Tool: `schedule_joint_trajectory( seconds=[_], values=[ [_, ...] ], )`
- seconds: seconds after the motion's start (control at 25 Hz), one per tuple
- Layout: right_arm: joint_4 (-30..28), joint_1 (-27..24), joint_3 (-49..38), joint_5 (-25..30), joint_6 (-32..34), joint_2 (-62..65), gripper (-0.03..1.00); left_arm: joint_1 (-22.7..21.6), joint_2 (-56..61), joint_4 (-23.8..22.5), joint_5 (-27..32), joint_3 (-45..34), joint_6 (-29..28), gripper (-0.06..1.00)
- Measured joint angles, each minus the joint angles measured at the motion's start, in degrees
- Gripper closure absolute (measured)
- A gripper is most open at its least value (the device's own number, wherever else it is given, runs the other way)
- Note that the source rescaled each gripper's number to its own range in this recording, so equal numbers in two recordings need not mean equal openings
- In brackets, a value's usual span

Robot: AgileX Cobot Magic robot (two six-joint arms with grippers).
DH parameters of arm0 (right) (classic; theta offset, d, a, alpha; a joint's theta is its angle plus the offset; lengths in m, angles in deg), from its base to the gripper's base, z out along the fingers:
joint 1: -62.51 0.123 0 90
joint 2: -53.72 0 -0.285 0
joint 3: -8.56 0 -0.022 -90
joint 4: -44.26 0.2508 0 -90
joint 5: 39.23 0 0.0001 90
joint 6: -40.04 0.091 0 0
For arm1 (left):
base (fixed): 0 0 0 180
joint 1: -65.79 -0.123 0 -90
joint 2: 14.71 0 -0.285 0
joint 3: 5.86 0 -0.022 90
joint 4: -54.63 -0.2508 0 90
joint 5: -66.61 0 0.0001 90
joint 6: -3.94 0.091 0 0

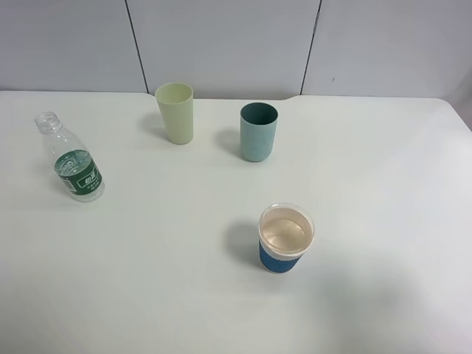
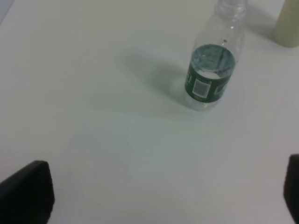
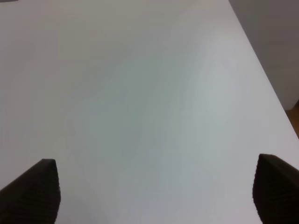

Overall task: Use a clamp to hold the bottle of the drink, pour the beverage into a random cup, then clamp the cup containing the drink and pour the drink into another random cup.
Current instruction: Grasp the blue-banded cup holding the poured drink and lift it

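The clear ribbed bottle with its dark green label stands upright and uncapped at the table's left. It also appears in the left wrist view, bottle, some way ahead of my left gripper, whose jaws stand wide open around nothing. The paper cup, blue sleeve and white band, sits near the front middle with clear beverage inside. Behind it the teal tumbler is upright. My right gripper is open over bare table. Neither arm shows in the exterior high view.
A pale yellow-green tumbler stands at the back, left of the teal one; its side shows beside the bottle as tumbler. The white table ends at a grey wall behind, and its edge runs close by the right gripper.
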Motion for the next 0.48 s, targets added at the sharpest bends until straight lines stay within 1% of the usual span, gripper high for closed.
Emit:
schedule_joint_trajectory(
  seconds=[0.48],
  values=[
    [0.0,0.0,0.0,0.0,0.0,0.0,0.48,0.0,0.0,0.0,-0.01,0.0,-0.05,-0.05]
  ],
)
